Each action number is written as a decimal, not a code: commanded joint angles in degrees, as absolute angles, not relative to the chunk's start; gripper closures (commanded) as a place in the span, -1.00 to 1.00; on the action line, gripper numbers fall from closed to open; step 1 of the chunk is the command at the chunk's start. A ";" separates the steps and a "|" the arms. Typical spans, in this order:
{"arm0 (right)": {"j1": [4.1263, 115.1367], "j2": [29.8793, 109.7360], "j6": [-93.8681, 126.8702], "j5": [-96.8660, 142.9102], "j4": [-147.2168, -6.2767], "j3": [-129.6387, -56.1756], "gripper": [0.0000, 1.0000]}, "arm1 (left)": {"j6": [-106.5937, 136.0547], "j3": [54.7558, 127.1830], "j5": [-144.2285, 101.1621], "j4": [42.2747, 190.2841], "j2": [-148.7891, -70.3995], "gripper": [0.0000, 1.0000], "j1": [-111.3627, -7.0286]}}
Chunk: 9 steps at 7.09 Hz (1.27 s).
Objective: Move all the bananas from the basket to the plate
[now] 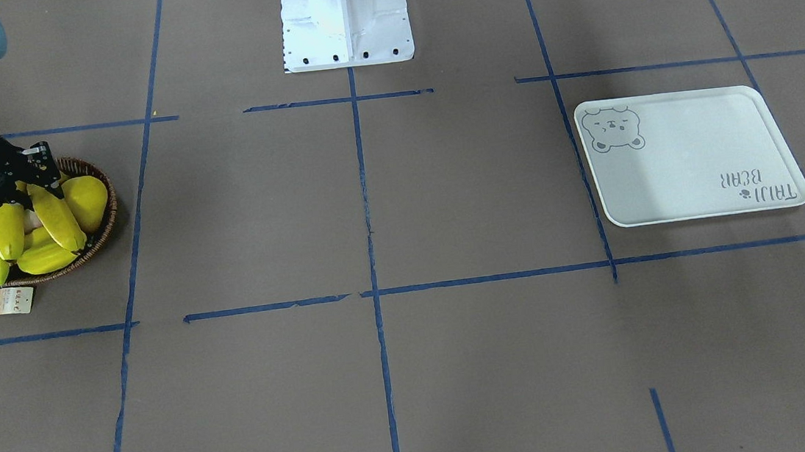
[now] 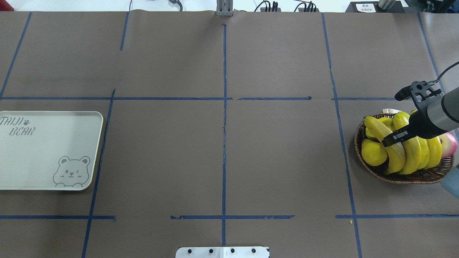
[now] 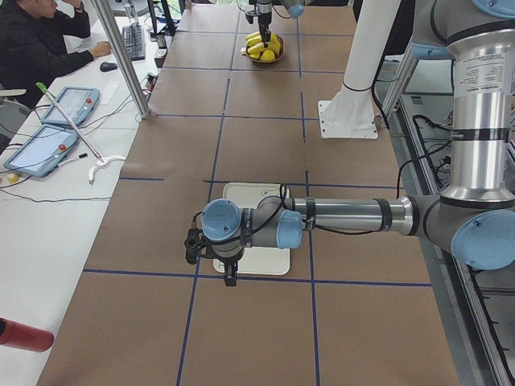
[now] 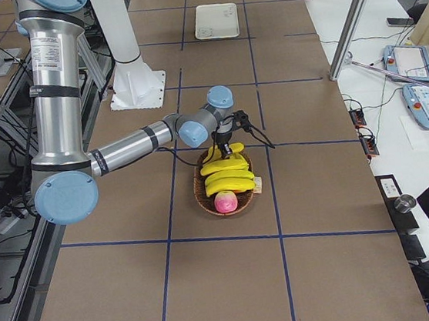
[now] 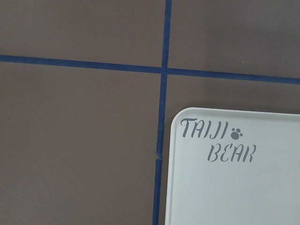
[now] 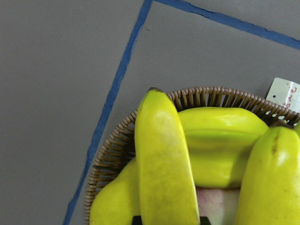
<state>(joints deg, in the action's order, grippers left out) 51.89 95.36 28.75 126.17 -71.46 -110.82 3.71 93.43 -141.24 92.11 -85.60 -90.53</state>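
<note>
Overhead exterior: fixed behind the robot base (image 2: pixel 222 252), looking forward and down. It covers the surface (image 2: pixel 279 161) from the plate (image 2: pixel 36 157) at the left edge to the basket (image 2: pixel 401 177) at the right edge.
Front-facing: fixed at the opposite long edge, facing the base. It shows the same area mirrored.
Side views: one at each end, farther off, looking along the surface.
Left wrist: close, straight down on the plate's lettered corner.
Right wrist: very close above one banana (image 6: pixel 164 164) and the basket rim.

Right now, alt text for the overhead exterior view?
The right arm's black two-finger gripper reaches into a dark-brown woven wicker basket at right, over one long yellow banana. A pale rectangular bear-print tray sits empty at far left of the brown, blue-taped table.
</note>
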 commanded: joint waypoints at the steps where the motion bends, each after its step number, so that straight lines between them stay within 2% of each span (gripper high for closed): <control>1: 52.12 95.45 28.57 127.17 -71.54 -112.22 0.95 | 3.78 93.43 -141.24 92.11 -85.61 -1.00 -90.53; 3: 58.14 95.01 28.56 137.05 -72.07 -114.25 0.99 | 3.78 93.43 -141.24 92.11 -85.69 -1.00 -90.53; 6: 60.39 93.27 29.70 142.03 -72.16 -117.24 1.00 | 3.78 93.69 -141.24 92.11 -85.69 -1.00 -90.53; 9: 51.71 79.94 46.60 135.05 -71.55 -116.46 0.99 | 3.69 99.64 -144.92 92.46 -86.39 -1.00 -89.65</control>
<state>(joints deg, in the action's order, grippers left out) 55.74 85.50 38.79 139.25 -71.94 -116.68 3.74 96.86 -143.25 92.23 -86.05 -90.20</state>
